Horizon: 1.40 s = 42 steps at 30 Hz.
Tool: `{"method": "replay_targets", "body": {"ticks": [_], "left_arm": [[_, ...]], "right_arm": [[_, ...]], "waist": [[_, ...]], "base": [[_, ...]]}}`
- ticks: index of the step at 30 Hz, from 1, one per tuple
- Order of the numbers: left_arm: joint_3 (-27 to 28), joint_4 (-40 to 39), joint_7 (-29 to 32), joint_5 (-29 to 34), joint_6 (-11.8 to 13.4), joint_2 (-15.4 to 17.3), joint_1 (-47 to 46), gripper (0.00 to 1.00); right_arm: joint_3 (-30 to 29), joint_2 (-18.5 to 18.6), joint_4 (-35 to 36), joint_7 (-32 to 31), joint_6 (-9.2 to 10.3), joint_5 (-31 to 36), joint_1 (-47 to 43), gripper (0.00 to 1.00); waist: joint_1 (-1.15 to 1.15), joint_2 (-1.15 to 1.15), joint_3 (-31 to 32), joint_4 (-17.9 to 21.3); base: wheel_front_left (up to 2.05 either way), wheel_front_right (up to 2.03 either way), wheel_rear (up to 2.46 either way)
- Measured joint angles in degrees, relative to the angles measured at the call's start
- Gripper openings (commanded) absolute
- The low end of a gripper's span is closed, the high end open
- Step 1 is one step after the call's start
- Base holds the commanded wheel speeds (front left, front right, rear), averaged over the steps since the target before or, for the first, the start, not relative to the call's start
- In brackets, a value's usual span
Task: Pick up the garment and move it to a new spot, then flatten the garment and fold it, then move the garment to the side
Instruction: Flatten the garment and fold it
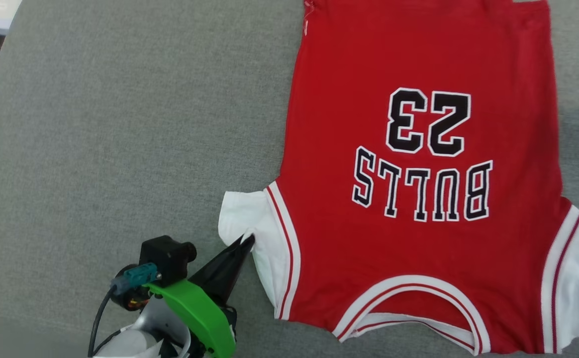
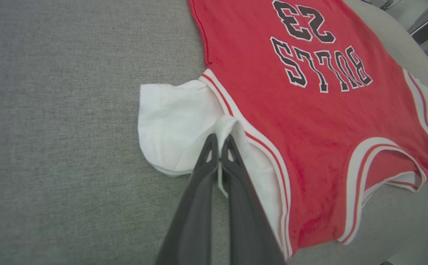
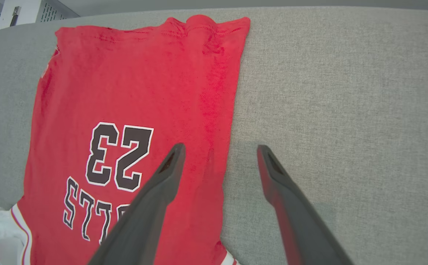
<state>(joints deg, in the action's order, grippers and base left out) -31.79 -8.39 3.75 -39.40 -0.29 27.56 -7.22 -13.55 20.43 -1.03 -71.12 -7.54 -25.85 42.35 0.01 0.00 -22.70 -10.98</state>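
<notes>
The left hand (image 2: 219, 146) pinches the near-left white sleeve (image 2: 170, 121) of the garment (image 1: 349, 74) (lying print-up) while the right hand (image 3: 220, 148) gapes wide, empty

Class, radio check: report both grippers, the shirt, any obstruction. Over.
Left gripper shut on garment at a white sleeve. Right gripper open at garment's side edge, holding nothing. Garment flat, unfolded. Nothing seen in the way.
</notes>
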Motion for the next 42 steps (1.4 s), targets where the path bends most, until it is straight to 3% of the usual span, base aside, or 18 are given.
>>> {"method": "replay_targets", "body": {"ticks": [5, 10, 16, 22, 31, 32, 33, 34, 42], "left_arm": [[-1.12, -1.41, -0.02, 1.03, -0.51, -1.57, -2.3, 0.0], [-1.99, -1.44, -0.69, 1.18, -1.41, -3.33, -4.19, 0.0], [-3.1, -1.31, -1.31, 1.2, -2.05, -4.39, -4.81, 0.0], [-3.57, -0.94, -2.25, 1.21, -2.52, -5.33, -5.82, 0.0], [-3.81, -0.2, -3.3, 1.21, -3.0, -6.05, -6.72, 0.0], [-3.86, -0.09, -3.3, 1.21, -3.0, -6.05, -6.91, 0.0], [-3.88, 0.02, -3.3, 1.21, -3.0, -6.08, -6.98, 0.0], [-3.89, 0.1, -3.3, 1.21, -3.0, -6.08, -6.98, 0.0], [-3.92, 0.53, -3.65, 1.21, -2.99, -6.04, -7.0, 0.0]], "right_arm": [[-0.64, 0.88, -7.49, -4.89, 0.01, 7.45, 12.69, 1.0], [-1.99, 3.56, -14.08, -5.05, 0.01, 14.36, 20.08, 1.0], [-3.05, 4.1, -19.86, -3.91, 0.01, 19.72, 27.03, 1.0], [-2.89, 6.16, -23.96, -2.71, 0.0, 24.42, 30.23, 1.0], [-0.97, 7.54, -26.06, -2.09, 0.01, 25.13, 31.82, 1.0], [-0.98, 7.56, -26.27, -2.29, 0.01, 25.02, 31.82, 0.78], [-0.92, 7.56, -26.41, -2.32, 0.01, 24.83, 31.83, 0.31], [-0.88, 7.6, -26.53, -2.33, 0.01, 24.61, 31.82, 0.0], [-0.44, 8.36, -27.28, -3.15, 0.01, 23.08, 31.37, 0.0]], "waist": [[0.0, 0.0, -4.7, -3.38], [0.0, 0.0, -8.33, -7.4], [0.0, 0.0, -12.47, -11.87], [0.0, 0.0, -15.76, -15.2], [-0.01, 0.0, -18.53, -17.66], [-0.01, 0.0, -18.53, -17.7], [-0.01, 0.0, -18.47, -17.68], [-0.01, 0.0, -18.42, -17.65], [-0.01, 0.0, -17.65, -17.08]], "base": [[0.0, 0.0, 0.0], [0.0, 0.0, 0.0], [0.0, 0.0, 0.0], [0.0, 0.0, 0.0], [0.0, 0.0, 0.0], [0.0, 0.0, 0.0], [0.0, 0.0, 0.0], [0.0, 0.0, 0.0], [0.0, 0.0, 0.0]]}}
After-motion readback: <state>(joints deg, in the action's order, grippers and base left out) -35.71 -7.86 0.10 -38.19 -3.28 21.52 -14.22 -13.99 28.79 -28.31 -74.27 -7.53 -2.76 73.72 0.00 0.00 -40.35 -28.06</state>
